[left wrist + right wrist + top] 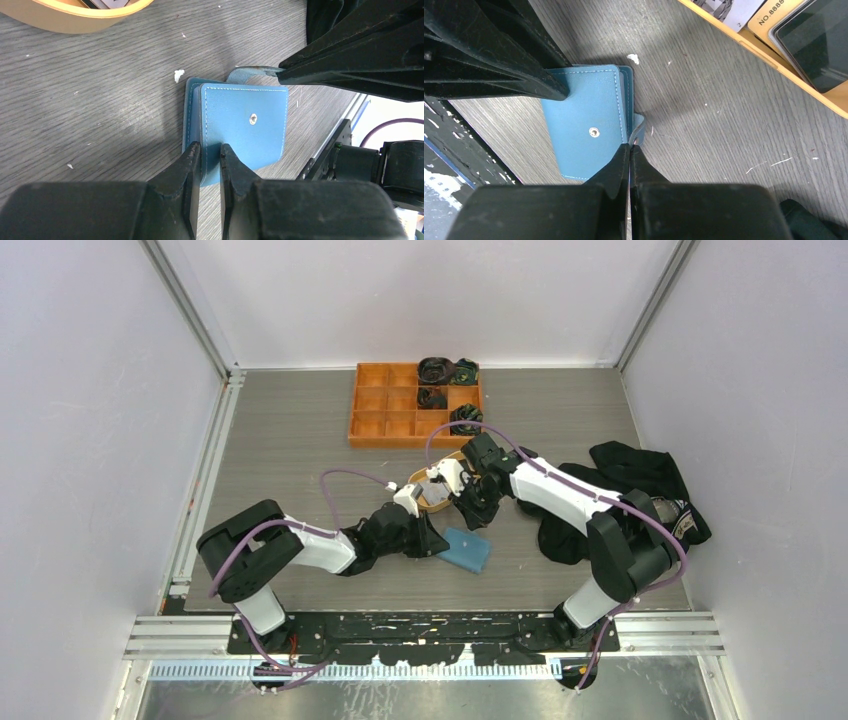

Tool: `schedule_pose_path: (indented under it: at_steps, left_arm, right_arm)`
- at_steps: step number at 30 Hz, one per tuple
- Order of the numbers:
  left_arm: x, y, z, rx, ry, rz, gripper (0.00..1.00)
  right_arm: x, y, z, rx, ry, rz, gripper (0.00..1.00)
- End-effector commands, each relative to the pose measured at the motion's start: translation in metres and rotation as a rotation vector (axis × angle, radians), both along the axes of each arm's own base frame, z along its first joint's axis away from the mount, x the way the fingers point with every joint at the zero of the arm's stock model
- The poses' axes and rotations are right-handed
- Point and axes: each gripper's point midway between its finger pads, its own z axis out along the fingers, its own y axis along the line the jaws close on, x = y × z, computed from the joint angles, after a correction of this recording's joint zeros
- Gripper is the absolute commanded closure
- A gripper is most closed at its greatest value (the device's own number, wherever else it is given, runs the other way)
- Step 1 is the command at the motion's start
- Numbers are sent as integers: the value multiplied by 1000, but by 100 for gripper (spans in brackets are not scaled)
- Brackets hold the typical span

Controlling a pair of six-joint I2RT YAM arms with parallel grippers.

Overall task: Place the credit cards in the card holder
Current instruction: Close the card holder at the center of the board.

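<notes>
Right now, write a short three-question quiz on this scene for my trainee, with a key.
1. True or false: the card holder is snapped shut.
2. What is the right gripper pinching? A) the snap tab; B) a loose card; C) nothing.
3. Fill in the colour: the credit cards lie in the ____ dish.

Key: 1 false, since the stud on the cover is bare and the tab hangs free of it. 2 A. 3 tan.
</notes>
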Motion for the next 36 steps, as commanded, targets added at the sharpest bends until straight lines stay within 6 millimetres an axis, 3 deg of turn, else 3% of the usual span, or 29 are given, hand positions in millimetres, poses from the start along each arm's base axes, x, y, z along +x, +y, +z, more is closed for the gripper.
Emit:
schedule_pose_path:
  at_steps: [1, 5, 8, 14, 21, 36]
  left_arm:
    - [-12, 9, -24, 77, 70, -11, 87]
    - [-13, 14, -25, 88, 96, 18, 89]
    - [-13, 17, -23, 81, 103, 31, 89]
    - [-15, 13, -16, 53, 104, 18, 89]
    - [-18, 10, -12, 23, 112, 10, 90]
    - [-27, 2, -6, -41, 117, -3, 91]
  right_arm:
    - [10, 8, 21, 53, -62, 19, 99]
    - [15, 6, 28, 61, -118, 10, 99]
    - [6, 8, 30, 89, -113, 53, 99]
    - [-11, 1, 16, 42, -100, 190, 99]
    - [-24, 6, 3, -19, -113, 295, 99]
    - [-42, 16, 1, 3, -101, 380, 99]
